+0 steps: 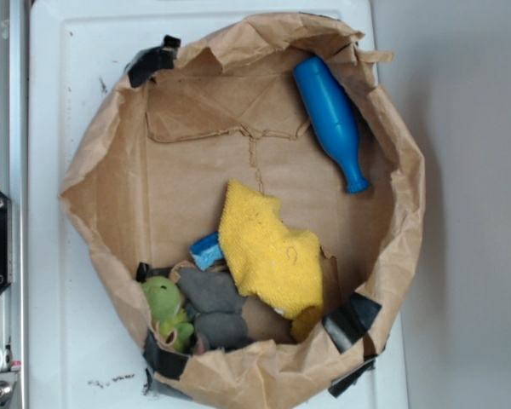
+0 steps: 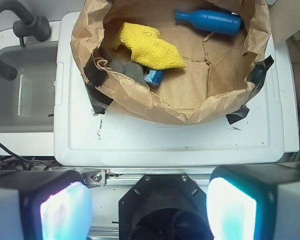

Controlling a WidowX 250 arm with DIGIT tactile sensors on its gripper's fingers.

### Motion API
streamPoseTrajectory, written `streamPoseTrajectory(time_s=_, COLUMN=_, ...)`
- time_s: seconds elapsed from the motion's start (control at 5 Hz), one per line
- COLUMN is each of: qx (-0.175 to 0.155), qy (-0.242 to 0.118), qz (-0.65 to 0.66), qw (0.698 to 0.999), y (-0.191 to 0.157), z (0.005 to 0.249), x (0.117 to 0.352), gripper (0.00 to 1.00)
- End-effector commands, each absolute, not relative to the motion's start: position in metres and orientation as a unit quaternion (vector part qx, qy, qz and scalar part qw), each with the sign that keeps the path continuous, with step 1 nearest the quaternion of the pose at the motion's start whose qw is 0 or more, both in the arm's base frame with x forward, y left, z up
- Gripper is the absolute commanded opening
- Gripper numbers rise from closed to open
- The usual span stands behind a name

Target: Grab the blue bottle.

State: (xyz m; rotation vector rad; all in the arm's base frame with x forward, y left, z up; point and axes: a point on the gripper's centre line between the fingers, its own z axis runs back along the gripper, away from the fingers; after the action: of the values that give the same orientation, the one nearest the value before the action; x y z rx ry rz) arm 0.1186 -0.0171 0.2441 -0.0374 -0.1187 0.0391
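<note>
The blue bottle (image 1: 330,119) lies on its side at the upper right inside a rolled-down brown paper bag (image 1: 102,162), neck pointing down-right. In the wrist view the blue bottle (image 2: 212,21) rests at the bag's far right, neck to the left. My gripper (image 2: 149,212) hangs well short of the bag, over the robot's black base, with its two glowing pads (image 2: 65,212) wide apart and nothing between them. The gripper does not show in the exterior view.
In the bag lie a yellow cloth (image 1: 268,251), a small light-blue piece (image 1: 207,250), a grey soft toy (image 1: 213,307) and a green soft toy (image 1: 163,302). Black tape (image 1: 351,319) holds the bag's rim. A grey sink (image 2: 20,90) with a dark faucet (image 2: 20,25) stands left of the white table (image 2: 165,142).
</note>
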Motion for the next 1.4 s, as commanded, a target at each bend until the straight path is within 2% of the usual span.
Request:
streamPoseTrajectory(time_s=0.0, qx=-0.019, qy=-0.059, qz=0.020, qw=0.998, y=-0.017, z=0.244, x=0.119, gripper=1.00)
streamPoseTrajectory(time_s=0.2, qx=-0.013, qy=-0.062, qz=0.043, qw=0.997, y=-0.016, z=0.233, x=0.152, gripper=1.00)
streamPoseTrajectory(time_s=0.4, qx=-0.027, qy=-0.063, qz=0.051, qw=0.996, y=-0.012, z=0.221, x=0.190, gripper=1.00)
streamPoseTrajectory(time_s=0.8, qx=-0.064, qy=-0.079, qz=-0.011, qw=0.995, y=0.010, z=0.200, x=0.250, gripper=1.00)
streamPoseTrajectory(time_s=1.0, qx=-0.070, qy=-0.120, qz=-0.121, qw=0.983, y=0.019, z=0.194, x=0.262, gripper=1.00)
streamPoseTrajectory(time_s=1.2, qx=-0.063, qy=-0.131, qz=-0.124, qw=0.982, y=0.028, z=0.196, x=0.260, gripper=1.00)
